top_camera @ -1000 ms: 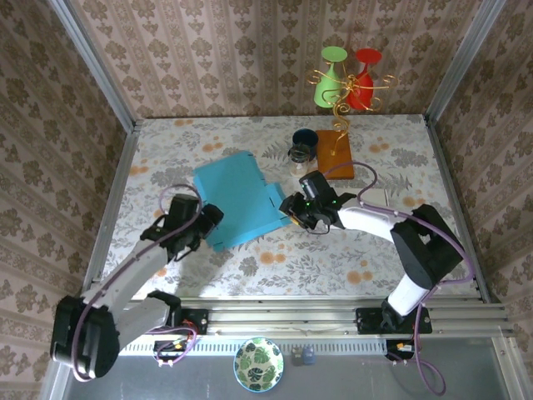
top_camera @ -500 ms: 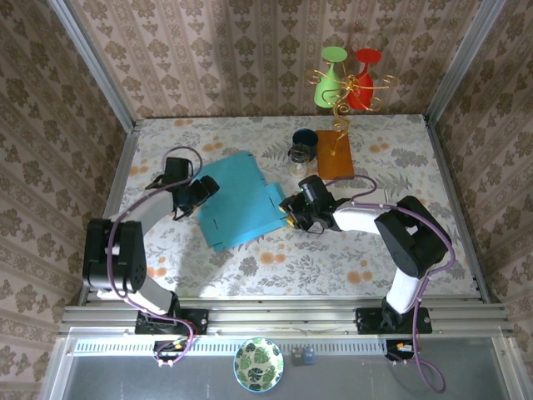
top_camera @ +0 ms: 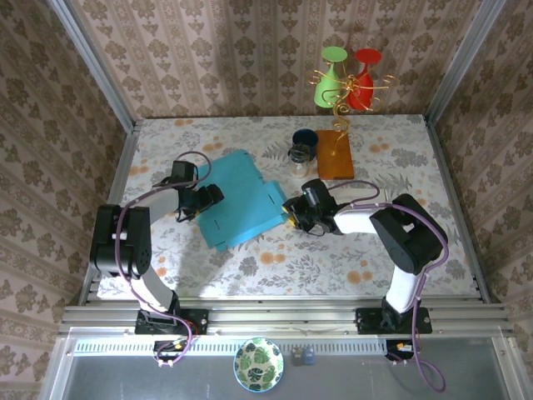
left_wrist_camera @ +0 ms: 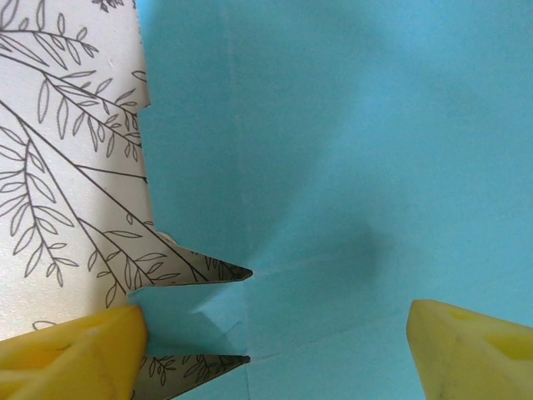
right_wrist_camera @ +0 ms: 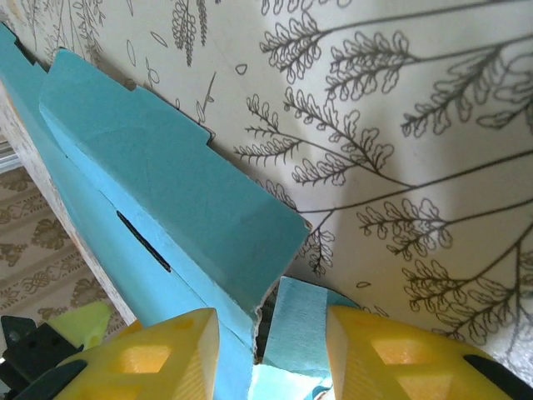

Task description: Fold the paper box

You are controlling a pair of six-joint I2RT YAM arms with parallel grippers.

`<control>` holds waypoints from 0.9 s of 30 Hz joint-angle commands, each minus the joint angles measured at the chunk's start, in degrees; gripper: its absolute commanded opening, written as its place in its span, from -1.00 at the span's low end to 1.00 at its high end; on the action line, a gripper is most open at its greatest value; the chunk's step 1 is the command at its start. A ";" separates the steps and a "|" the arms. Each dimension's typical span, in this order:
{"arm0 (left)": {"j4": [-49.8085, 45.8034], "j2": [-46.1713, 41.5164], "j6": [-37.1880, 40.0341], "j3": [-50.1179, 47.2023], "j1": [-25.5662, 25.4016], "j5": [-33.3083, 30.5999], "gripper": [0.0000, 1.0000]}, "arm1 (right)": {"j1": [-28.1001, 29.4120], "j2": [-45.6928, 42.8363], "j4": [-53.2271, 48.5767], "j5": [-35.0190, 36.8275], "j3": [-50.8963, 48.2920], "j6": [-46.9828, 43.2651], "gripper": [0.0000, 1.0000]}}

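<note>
Paper box (top_camera: 237,198), a flat blue sheet, lies toward 9 o'clock of the tabletop (top_camera: 333,258) centre. Within the last second the left gripper (top_camera: 202,200) has come down lower at the box's 9 o'clock edge. Both sides are now attended, so folding can probably begin. Its jaws stand wide apart, straddling the notched edge and gripping nothing. At the box's 3 o'clock edge the right gripper (top_camera: 293,215) has narrowed about a raised flap (right_wrist_camera: 296,325). A sliver of gap seems to remain, so it is not yet clamped.
</note>
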 commanded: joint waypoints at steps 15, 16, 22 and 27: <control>-2.09 1.76 3.68 -1.56 -0.37 -1.21 0.63 | -2.22 -2.66 3.06 0.72 -1.15 -0.27 -0.19; -2.17 1.68 3.73 -1.56 -0.46 -1.19 0.63 | -2.26 -1.92 4.03 0.39 -1.15 0.49 -0.20; -2.19 1.73 3.86 -1.68 -0.55 -1.45 0.62 | -2.18 -1.40 3.79 0.64 -1.54 0.92 -0.21; -2.17 1.68 3.79 -1.65 -0.67 -1.61 0.62 | -2.09 0.84 6.37 0.34 -1.76 3.11 -0.21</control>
